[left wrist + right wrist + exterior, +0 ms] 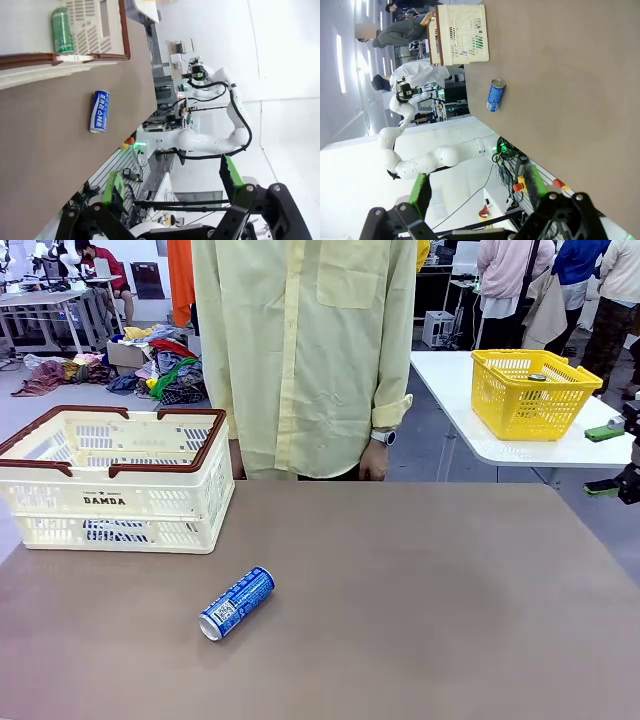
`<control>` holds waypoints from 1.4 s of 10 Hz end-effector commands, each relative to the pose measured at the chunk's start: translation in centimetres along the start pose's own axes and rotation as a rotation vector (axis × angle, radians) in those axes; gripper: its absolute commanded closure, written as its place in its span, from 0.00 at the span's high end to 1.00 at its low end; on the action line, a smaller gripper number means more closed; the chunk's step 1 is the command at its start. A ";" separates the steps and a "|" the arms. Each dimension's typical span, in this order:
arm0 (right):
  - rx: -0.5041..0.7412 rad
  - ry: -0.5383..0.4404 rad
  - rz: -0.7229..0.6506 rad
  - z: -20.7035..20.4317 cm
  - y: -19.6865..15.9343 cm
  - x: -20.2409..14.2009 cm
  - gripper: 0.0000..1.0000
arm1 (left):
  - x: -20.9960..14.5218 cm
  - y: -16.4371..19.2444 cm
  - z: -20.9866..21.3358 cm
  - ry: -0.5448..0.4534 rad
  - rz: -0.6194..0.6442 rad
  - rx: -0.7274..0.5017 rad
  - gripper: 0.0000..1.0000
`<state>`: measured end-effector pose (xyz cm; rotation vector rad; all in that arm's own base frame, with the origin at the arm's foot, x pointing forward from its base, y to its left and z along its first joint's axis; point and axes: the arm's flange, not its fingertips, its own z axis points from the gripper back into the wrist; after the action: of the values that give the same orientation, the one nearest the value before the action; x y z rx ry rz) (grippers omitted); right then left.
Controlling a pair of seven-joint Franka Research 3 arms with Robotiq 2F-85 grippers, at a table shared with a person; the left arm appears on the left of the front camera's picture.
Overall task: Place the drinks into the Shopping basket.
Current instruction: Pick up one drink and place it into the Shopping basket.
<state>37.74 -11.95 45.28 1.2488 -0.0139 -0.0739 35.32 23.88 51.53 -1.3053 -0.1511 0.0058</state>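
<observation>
A blue drink can (237, 603) lies on its side on the brown table (430, 620), left of the middle, in front of the Shopping basket (110, 480). The basket is cream with a brown rim and stands at the table's far left. In the left wrist view a green drink can (62, 30) lies inside the basket (75, 57), with the blue can (99, 111) outside it. My left gripper (172, 182) is open and empty, well back from both. My right gripper (603, 460) hangs open past the table's right edge, and its own view has it (478, 186) far from the blue can (495, 95).
A person in a pale yellow shirt (305, 350) stands at the table's far edge, one hand (375, 458) hanging down. A yellow mesh basket (528, 390) sits on a separate white table at the back right.
</observation>
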 end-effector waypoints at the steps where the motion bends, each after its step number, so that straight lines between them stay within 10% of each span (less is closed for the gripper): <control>1: -0.009 0.012 0.009 0.2 0.2 -0.1 1.00 | 0.1 -1.9 0.6 -0.004 -0.017 0.034 1.00; 14: -0.009 0.012 0.009 0.2 0.2 -0.1 1.00 | 0.1 -1.9 0.6 -0.004 -0.017 0.034 1.00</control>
<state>37.74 -11.95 45.28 1.2488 -0.0139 -0.0739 35.44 24.16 53.36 -1.2724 -0.1747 -0.0119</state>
